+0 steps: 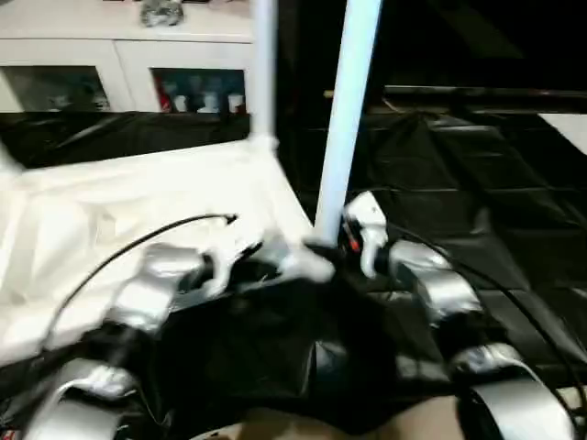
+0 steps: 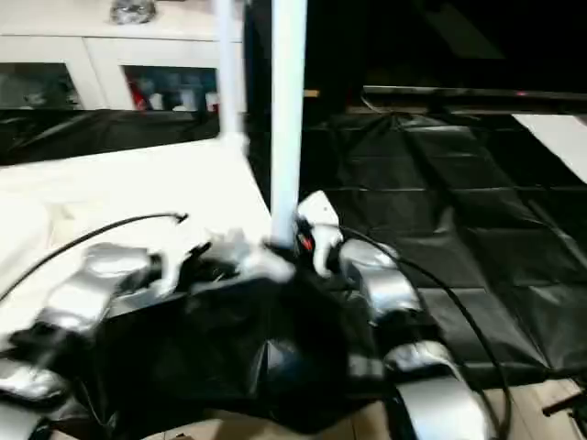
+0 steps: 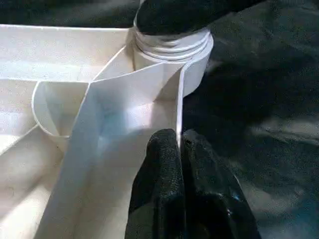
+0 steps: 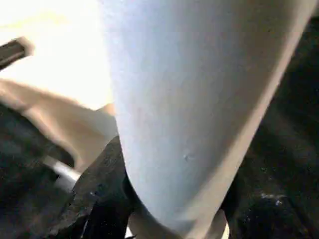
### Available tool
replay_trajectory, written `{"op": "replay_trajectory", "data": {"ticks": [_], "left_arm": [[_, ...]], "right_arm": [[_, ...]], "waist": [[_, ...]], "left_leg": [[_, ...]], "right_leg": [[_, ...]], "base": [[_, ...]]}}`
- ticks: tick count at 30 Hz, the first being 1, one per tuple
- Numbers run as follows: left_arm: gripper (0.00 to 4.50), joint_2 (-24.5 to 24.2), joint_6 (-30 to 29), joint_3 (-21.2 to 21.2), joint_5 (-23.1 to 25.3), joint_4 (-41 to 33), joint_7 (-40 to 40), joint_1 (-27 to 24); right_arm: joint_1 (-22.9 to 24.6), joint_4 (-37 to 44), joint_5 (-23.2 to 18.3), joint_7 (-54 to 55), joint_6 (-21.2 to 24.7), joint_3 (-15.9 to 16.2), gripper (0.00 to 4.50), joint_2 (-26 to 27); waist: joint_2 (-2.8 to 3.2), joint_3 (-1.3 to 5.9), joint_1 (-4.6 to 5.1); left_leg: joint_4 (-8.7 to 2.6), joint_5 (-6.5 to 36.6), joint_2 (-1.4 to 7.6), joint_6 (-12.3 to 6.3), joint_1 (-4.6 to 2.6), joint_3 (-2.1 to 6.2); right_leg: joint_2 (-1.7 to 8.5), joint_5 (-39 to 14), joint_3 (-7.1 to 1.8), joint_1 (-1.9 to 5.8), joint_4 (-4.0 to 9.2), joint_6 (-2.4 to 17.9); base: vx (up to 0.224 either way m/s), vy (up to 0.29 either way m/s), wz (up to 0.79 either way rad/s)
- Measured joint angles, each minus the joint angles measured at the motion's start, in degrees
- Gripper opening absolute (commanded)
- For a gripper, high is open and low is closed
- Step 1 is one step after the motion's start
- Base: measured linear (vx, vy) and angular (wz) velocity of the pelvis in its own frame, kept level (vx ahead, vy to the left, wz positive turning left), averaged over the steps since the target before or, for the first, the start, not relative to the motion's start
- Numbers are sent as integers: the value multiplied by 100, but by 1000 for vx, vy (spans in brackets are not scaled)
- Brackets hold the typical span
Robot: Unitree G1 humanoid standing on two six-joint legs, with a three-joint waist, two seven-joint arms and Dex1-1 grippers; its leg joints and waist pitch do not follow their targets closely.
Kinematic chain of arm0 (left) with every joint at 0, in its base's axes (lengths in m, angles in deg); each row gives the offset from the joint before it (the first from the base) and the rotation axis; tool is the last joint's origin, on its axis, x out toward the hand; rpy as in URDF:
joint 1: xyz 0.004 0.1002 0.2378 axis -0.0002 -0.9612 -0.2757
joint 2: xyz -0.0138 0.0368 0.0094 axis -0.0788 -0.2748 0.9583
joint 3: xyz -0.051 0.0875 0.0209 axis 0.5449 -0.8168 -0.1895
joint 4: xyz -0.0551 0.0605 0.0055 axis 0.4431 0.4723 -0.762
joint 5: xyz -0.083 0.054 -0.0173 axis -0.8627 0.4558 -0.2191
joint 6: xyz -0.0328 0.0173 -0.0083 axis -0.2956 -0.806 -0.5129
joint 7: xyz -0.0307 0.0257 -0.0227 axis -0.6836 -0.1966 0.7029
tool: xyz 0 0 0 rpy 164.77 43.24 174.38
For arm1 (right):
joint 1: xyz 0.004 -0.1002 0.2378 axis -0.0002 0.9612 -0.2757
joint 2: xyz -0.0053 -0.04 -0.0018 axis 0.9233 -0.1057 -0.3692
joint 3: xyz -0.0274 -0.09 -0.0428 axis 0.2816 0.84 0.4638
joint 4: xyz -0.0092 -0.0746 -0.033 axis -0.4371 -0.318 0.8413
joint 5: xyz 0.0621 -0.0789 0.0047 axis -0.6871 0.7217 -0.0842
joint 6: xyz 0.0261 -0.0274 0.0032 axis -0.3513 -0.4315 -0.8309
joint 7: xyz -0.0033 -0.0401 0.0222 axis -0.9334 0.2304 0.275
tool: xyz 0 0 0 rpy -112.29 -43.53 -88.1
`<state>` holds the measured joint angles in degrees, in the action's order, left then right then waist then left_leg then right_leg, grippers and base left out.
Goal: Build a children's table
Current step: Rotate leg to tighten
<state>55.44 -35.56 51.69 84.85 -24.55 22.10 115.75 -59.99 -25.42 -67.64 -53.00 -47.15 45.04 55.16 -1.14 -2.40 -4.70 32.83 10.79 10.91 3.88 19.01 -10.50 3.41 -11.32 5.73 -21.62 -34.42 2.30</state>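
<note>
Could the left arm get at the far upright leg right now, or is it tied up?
Probably not: the left gripper is pinched on the tabletop rim, and the far leg stands beyond, across the tabletop.

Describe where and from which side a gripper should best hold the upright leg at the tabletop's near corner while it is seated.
Grip the leg low on its round shaft, just above the corner socket, coming from the open right side, where the right gripper is. A low hold probably steadies a tall tube best.

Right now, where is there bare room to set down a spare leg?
The black sheet right of the right gripper lies bare. It is crowded at the white ribbed tabletop's near corner: both grippers, left gripper, and the upright white tube leg.
</note>
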Motion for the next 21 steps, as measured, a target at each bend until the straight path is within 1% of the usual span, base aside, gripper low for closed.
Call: {"op": "replay_trajectory", "data": {"ticks": [2, 3, 5, 6, 7, 8, 9, 11, 12, 13, 14, 16, 18, 19, 21], "left_arm": [[0, 89, -61, 22, 40, 35, -197, 40], [0, 148, -83, 30, 70, 47, -289, 58], [0, 163, -86, 44, 83, 46, -301, 60], [0, 163, -79, 44, 82, 45, -293, 60], [0, 161, -67, 44, 79, 44, -280, 60], [0, 159, -57, 44, 79, 42, -268, 59], [0, 105, -29, 45, 70, 24, -180, 54], [0, 5, 6, 58, 23, -26, -24, 16], [0, -39, 26, 61, 11, -80, 73, -26], [0, -87, 44, 67, -8, -109, 156, -48], [0, -142, 49, 65, -35, -148, 236, -70], [0, -266, 61, 62, -92, -253, 461, -130], [0, -395, 100, 58, -166, -305, 713, -171], [0, -435, 118, 59, -194, -314, 781, -193], [0, -587, 191, 26, -245, -432, 1091, -267]], "right_arm": [[-90, -127, 40, 402, -32, -34, 200, 119], [-120, -208, 87, 534, -128, -55, 200, 157], [-133, -253, 117, 547, -267, -55, 200, 158], [-131, -264, 118, 532, -302, -61, 233, 158], [-129, -271, 116, 506, -330, -78, 253, 158], [-126, -279, 102, 461, -347, -103, 253, 159], [-124, -273, 50, 344, -355, -112, 269, 158], [-84, -229, 9, 133, -398, -112, 286, 158], [-78, -211, 9, 1, -416, -110, 286, 149], [-75, -191, 10, -139, -417, -107, 310, 133], [-71, -171, 8, -294, -426, -94, 310, 103], [-31, -101, 6, -756, -488, 23, 317, -28], [13, 4, 7, -1238, -533, 173, 317, -213], [31, 19, 6, -1353, -542, 196, 317, -235], [117, 156, 11, -1837, -643, 393, 317, -426]], "waist": [[0, 0, 15], [0, 0, 17], [0, 1, 16], [2, 1, 15], [2, 1, 15], [3, 1, 12], [2, 1, 23], [3, 1, 48], [3, 1, 68], [2, 1, 84], [2, 1, 100], [3, 0, 118], [3, 0, 114], [3, 1, 111], [4, 0, 68]], "left_leg": [[0, 0, 0, 0, 1, 0], [0, 0, -2, 0, 1, 0], [0, 0, -2, 0, 3, 0], [0, 0, -2, 0, 3, 0], [-1, 0, -2, 0, 3, 0], [-3, 0, -2, 0, 4, 0], [-4, 0, -2, 0, 6, 0], [-9, 1, -2, 2, 11, 0], [-22, 3, -3, 4, 10, -1], [-29, 5, -2, 6, 12, -1], [-35, 5, -1, 7, 17, -1], [-50, 10, 0, 12, 37, -2], [-55, 10, 4, 9, 48, -2], [-53, 11, 6, 5, 46, -2], [-50, 13, 8, -2, 50, -2]], "right_leg": [[0, 0, -1, -2, 0, 0], [0, 0, -3, -1, 0, 0], [0, 0, -4, -1, 0, 0], [0, 1, -5, -1, 0, 0], [0, 1, -5, -1, -1, 1], [0, 2, -5, -2, -1, 1], [0, 4, -5, -6, -3, 3], [-1, 10, -5, -12, -3, 6], [-1, 10, -5, -17, -1, 6], [-3, 11, -4, -25, 0, 10], [-4, 16, -4, -29, -1, 27], [-7, -1, -2, -33, -2, 35], [-9, -13, 4, -39, -2, 40], [-11, -17, 5, -39, -3, 44], [-11, -23, 7, -39, -3, 46]], "base": [[0, 0, 0], [0, 0, 0], [0, 0, 0], [0, 0, 0], [0, 0, 0], [0, 0, 0], [0, 0, 0], [0, 0, 0], [0, 0, 0], [0, 0, 0], [0, 0, 0], [0, 0, 0], [0, 0, 0], [0, 0, 0], [0, 0, 0]]}}
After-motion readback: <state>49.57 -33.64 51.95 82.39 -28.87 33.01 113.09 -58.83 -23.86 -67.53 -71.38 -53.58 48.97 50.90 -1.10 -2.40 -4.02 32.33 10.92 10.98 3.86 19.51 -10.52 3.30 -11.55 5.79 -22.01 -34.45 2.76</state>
